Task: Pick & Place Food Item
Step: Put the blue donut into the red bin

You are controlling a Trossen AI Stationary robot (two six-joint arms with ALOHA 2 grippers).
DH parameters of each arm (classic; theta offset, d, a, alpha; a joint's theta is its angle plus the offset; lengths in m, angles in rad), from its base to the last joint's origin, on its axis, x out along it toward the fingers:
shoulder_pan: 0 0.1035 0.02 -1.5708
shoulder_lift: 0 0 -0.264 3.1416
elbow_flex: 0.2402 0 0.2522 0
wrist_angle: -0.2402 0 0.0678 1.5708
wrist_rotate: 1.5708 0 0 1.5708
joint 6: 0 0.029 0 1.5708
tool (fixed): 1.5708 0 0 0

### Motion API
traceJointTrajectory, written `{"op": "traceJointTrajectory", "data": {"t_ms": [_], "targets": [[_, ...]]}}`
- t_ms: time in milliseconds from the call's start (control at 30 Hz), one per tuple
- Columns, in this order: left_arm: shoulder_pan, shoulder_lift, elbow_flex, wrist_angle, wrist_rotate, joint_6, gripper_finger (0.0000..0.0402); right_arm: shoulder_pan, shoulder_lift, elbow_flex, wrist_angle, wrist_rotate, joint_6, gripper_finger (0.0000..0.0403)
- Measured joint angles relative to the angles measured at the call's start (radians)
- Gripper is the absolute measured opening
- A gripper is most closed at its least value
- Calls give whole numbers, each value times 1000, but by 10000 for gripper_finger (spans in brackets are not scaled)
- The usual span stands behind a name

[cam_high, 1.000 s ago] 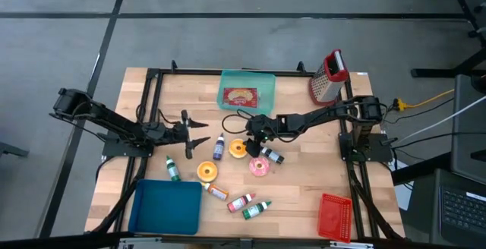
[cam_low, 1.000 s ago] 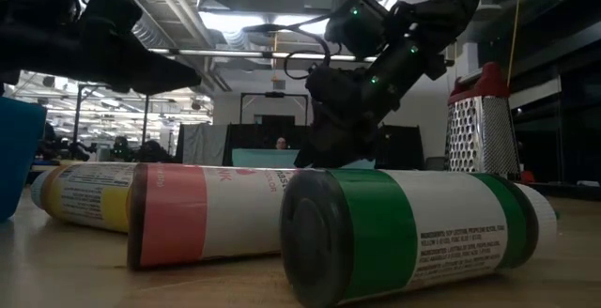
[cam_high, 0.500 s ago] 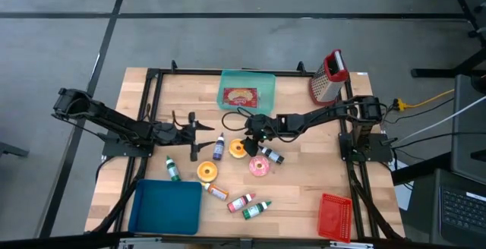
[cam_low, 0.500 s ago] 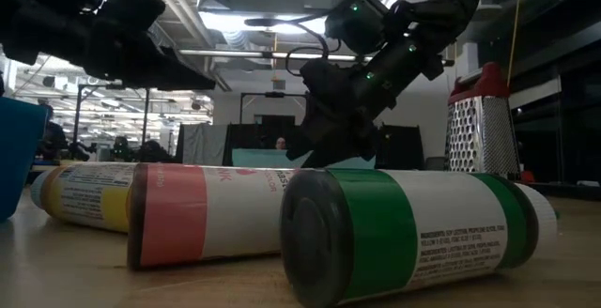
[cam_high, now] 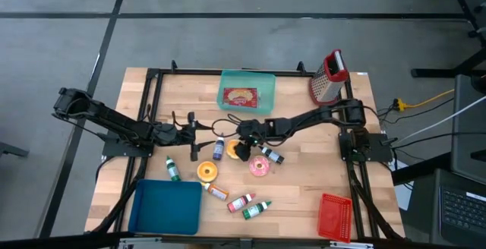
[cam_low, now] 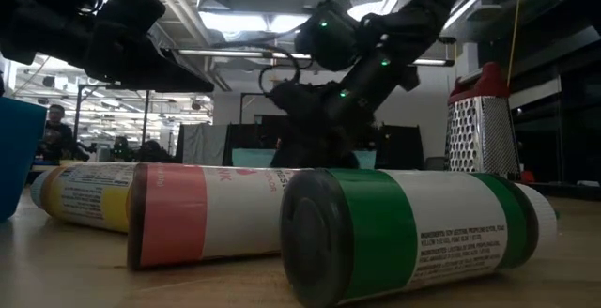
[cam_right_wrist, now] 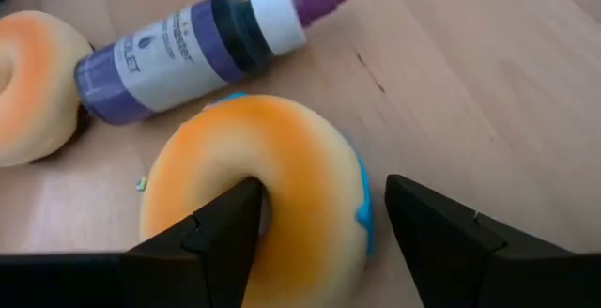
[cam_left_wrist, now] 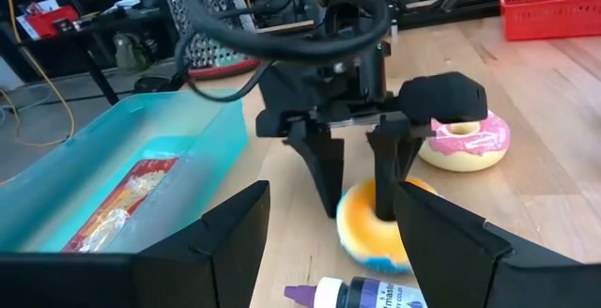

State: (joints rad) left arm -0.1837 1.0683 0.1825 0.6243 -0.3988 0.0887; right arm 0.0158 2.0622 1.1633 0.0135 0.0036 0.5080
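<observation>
The right gripper [cam_high: 240, 149] stood spread astride the orange doughnut [cam_right_wrist: 272, 181] at table centre, one finger through its hole; an off-centre squeeze could flip it. The left gripper [cam_high: 195, 137], spread, waited at nine o'clock. A second earlier, the right gripper was farther toward three o'clock.

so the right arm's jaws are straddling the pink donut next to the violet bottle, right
Not the pink one. The right gripper has its open jaws astride the orange donut, one through the hole and one outside the ring, beside the violet bottle. The right wrist view shows it; in the left wrist view the pink donut lies untouched behind.
</observation>
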Motion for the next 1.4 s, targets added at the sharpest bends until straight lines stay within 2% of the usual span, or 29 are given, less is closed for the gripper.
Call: {"op": "traceJointTrajectory", "data": {"t_ms": [100,167,233,400,633,867,967,1133,1267,1400], "targets": [[0,0,0,0,0,-5,226,0,14,39,-31,11,-21,223],[0,0,-4,1,0,-5,226,-1,18,62,-51,12,-33,200],[0,0,-11,-1,0,-6,226,-1,22,95,-88,2,-53,161],[0,0,-16,0,0,-13,226,2,21,170,-163,3,-125,26],[0,0,-16,4,1,-8,226,17,-48,244,-361,12,-166,24],[0,0,-17,16,10,0,226,91,-248,247,-631,126,-140,12],[0,0,-17,21,11,1,226,159,-342,247,-816,204,-32,12],[0,0,-17,44,36,3,226,334,-449,247,-1108,323,306,12],[0,0,-17,65,39,6,226,483,-473,247,-1269,334,610,12],[0,0,-17,91,39,28,226,610,-472,237,-1345,289,853,12]]}}
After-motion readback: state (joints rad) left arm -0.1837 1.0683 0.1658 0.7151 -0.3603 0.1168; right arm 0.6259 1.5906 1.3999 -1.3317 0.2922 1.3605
